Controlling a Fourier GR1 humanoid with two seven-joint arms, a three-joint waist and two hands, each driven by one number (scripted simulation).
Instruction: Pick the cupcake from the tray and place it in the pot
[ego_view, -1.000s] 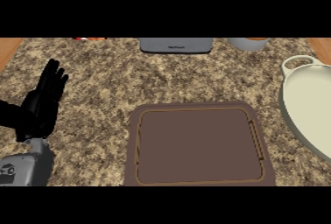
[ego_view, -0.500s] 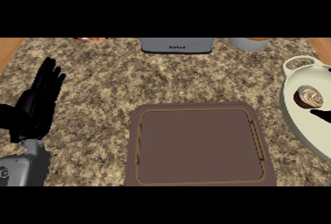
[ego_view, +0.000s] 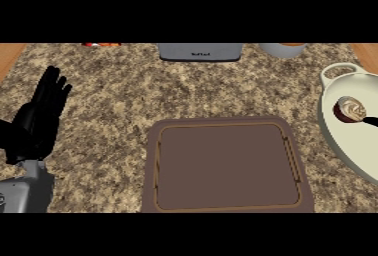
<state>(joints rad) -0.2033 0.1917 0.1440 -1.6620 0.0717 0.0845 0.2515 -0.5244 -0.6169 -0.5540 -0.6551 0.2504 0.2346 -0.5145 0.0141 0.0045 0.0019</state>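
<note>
The small brown-frosted cupcake (ego_view: 351, 108) sits inside the cream-coloured oval pot (ego_view: 341, 137) at the right edge of the speckled granite desk (ego_view: 148, 95). A thin black finger of the right hand (ego_view: 371, 120) touches the cupcake from the right; whether that hand is open or gripping cannot be told. The brown square tray (ego_view: 225, 167) lies near the middle, with nothing on it. The left hand (ego_view: 40, 117) rests at the left, fingers straight and raised. At the far edge stand a grey appliance (ego_view: 200, 51) and a grey cup (ego_view: 283, 49).
</note>
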